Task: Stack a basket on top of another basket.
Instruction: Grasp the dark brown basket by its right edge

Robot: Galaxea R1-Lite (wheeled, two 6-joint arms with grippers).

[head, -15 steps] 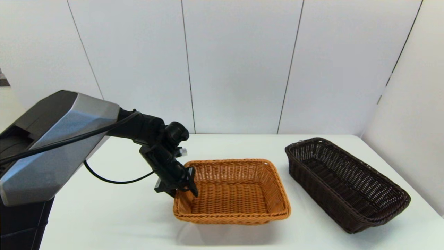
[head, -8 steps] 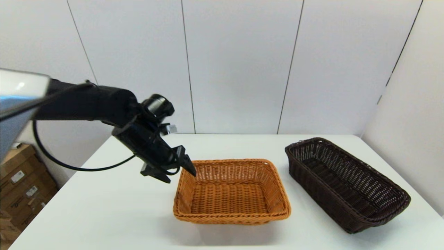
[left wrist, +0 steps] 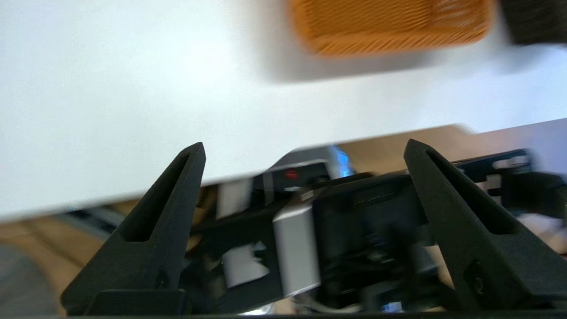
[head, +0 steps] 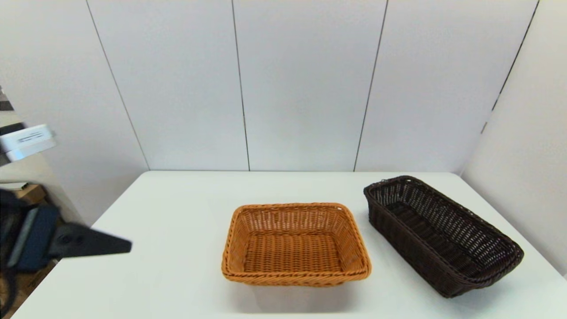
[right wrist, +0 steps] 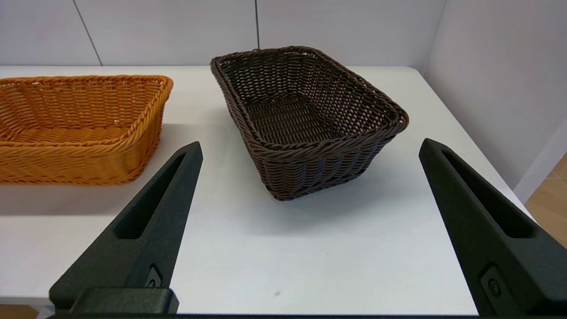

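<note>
two baskets apart on table (head: 177, 208): orange basket (head: 296, 243), dark basket (head: 443, 232); both grippers, left gripper (left wrist: 305, 150) & right gripper (right wrist: 310, 146), prob. empty, fingers spread.

1. A white table (head: 177, 212) fills the lower half of the head view and meets the pale wall panels along its far edge.
2. An orange basket (head: 296, 243) sits flat on the table, lower centre of the frame, open side up.
3. A dark brown basket (head: 443, 235) rests on the table at the lower right, angled, its long side running toward the right edge.
4. The two baskets stand near each other, not touching, with bare tabletop between them.
</note>
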